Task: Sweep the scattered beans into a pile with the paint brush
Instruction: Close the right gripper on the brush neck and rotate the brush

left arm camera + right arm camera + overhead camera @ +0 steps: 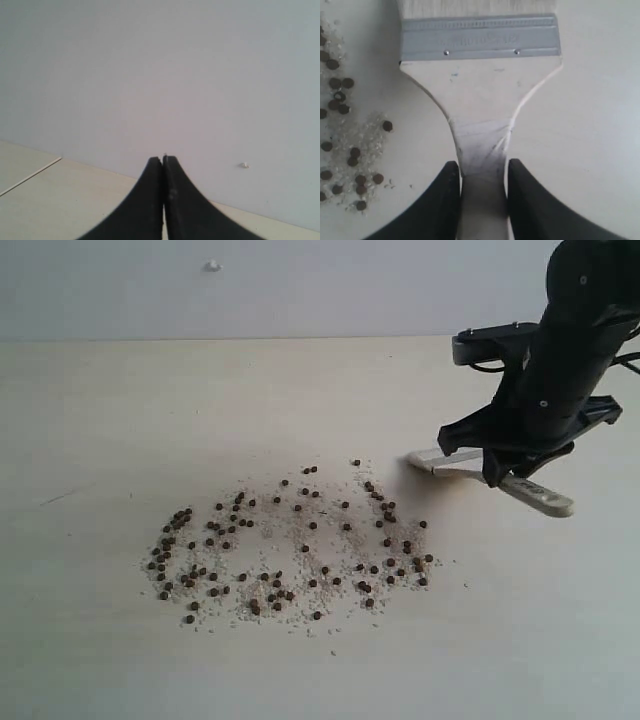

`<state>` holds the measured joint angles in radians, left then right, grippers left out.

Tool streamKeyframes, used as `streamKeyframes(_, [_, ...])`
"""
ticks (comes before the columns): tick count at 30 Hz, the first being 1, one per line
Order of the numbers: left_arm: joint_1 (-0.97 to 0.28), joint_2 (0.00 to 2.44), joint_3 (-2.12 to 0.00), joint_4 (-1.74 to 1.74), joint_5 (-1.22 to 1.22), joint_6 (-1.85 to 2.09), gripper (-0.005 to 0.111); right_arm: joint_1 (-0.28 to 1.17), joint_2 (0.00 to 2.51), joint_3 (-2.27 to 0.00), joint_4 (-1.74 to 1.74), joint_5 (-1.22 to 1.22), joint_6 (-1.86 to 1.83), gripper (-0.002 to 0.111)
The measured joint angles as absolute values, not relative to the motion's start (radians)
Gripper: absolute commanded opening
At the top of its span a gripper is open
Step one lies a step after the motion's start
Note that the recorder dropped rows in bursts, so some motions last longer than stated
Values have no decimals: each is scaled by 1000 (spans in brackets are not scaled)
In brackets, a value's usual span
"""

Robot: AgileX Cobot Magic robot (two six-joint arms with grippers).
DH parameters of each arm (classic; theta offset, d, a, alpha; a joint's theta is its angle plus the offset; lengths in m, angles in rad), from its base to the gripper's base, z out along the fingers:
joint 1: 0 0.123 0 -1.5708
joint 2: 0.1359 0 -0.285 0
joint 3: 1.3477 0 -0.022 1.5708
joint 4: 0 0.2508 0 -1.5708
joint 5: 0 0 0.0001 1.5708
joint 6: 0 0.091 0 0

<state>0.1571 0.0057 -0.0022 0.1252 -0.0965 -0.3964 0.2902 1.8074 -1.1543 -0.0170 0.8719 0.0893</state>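
Exterior view: the beans (305,548) lie strewn with whitish grit across the middle and lower left of the frame, a wide loose patch with no pile formed yet. The paint brush (540,498) is held above the surface (120,420) at centre right, its head just beside the right edge of the patch. The right pincer (497,476) is down over its handle. The surface is pale, smooth and otherwise bare. A plain light wall (300,285) runs along the top, with a small white stud (212,265) on it.

Left wrist view: the left pincer (163,161) is closed tip to tip on nothing. It points at the wall, well away from the work, with a strip of surface at lower left.

Right wrist view: the right pincer (483,169) has the narrow neck of the handle between its jaws, and both look pressed against the wood, so I judge the brush gripped. The ferrule (480,37) and bristles (470,6) sit toward the top of the frame, and beans (340,95) run down the left edge.

The step in hand looks like securing the brush. To do it well:
- Make sure the hold on the neck is firm, since a flat handle may twist when the bristles drag.
- Lower it a little, then tip the head so the bristle tips meet the surface.
- Start outside the patch and stroke inward with light pressure.
- Keep strokes short, since the round beans will likely roll on this smooth top.
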Motion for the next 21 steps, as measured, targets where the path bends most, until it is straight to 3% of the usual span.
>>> streamKeyframes(21, [157,6,-2,125,-96,-396,0,290,1744,-1046,-17,871,64,0])
